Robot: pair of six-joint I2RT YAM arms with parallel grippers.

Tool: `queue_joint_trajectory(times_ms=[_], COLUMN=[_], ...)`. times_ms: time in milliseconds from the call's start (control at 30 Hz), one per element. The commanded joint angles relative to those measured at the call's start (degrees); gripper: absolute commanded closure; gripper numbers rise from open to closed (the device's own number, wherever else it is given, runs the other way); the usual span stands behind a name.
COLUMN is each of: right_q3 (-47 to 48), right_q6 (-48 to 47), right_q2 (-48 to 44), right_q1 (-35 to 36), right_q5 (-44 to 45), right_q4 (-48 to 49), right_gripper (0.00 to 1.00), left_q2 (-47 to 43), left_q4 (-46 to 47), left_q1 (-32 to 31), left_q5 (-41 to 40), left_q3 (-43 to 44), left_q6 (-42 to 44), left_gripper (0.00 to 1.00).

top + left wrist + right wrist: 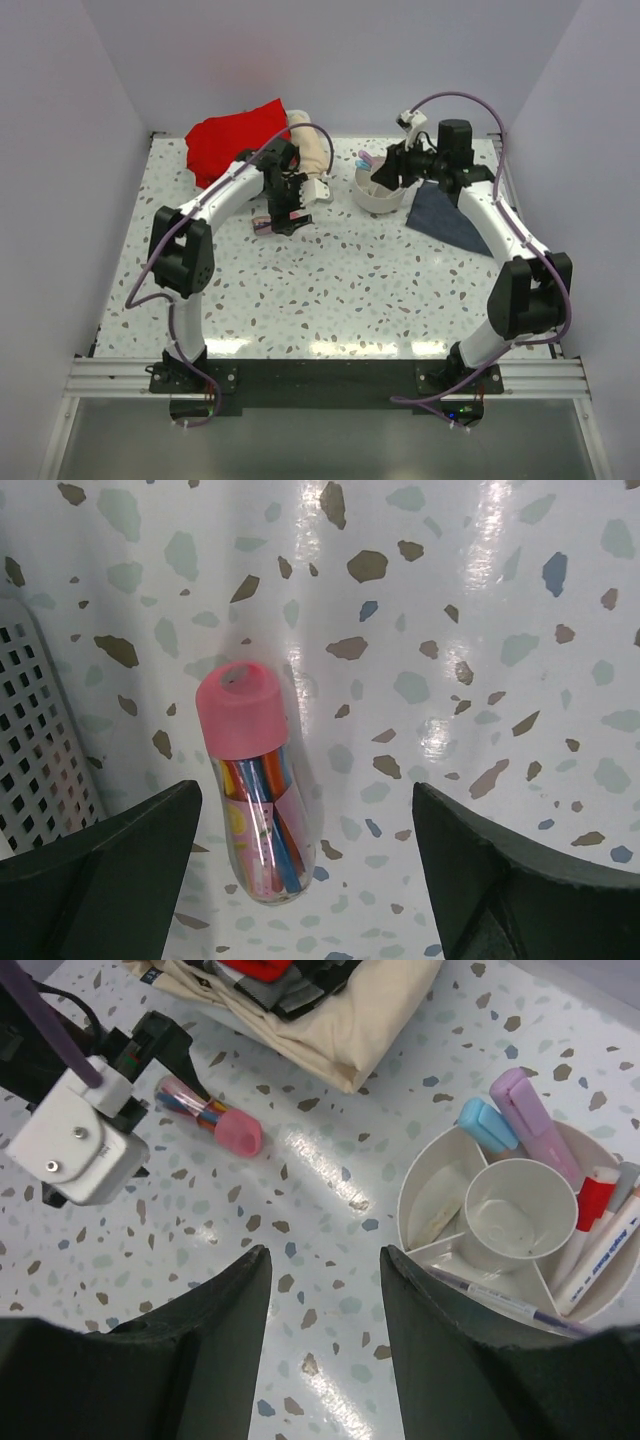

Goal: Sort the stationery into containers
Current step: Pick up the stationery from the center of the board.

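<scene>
A pink-capped clear tube point(255, 790) of coloured pencils lies flat on the speckled table. My left gripper point(305, 810) hangs over it, open. The tube sits between the fingers, close to the left one and far from the right one. From above, the tube point(262, 226) pokes out left of that gripper point(290, 215). The white round organiser point(420, 1175) holds a blue marker point(485, 1125), a pink marker point(535, 1125), red-and-white pens point(600, 1220) and a thin pen point(500, 1295). My right gripper point(325, 1255) is open and empty, over the organiser.
A red cloth point(235, 135) and a beige fabric bag point(310, 145) lie at the back. A dark blue-grey cloth point(445, 215) is right of the organiser point(380, 195). A white perforated object point(30, 740) sits behind the tube.
</scene>
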Motion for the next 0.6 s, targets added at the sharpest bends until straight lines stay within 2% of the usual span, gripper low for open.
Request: queue_joint_trajectory(times_ms=[0,200,567], right_q3=[-1.4,-0.7,-0.6], right_q6=[4.1,4.9,4.9], right_q2=[-0.7,0.5,2.3], right_q1=[-1.5,-3.6,-6.6], right_q5=[-0.1,-1.6,-4.0], right_q4=[4.4,5.9,5.9], right_gripper=[0.49,0.49,0.49], left_q2=[2.8,5.1,11.8], left_q4=[1.6,6.2,8.2], left_q1=[-0.2,-0.3,-2.2], left_q5=[-5.1,-7.9,-9.8], left_q3=[3.1,3.3,5.1], left_q6=[0.6,-1.5,-4.0], left_gripper=[0.09,0.09,0.11])
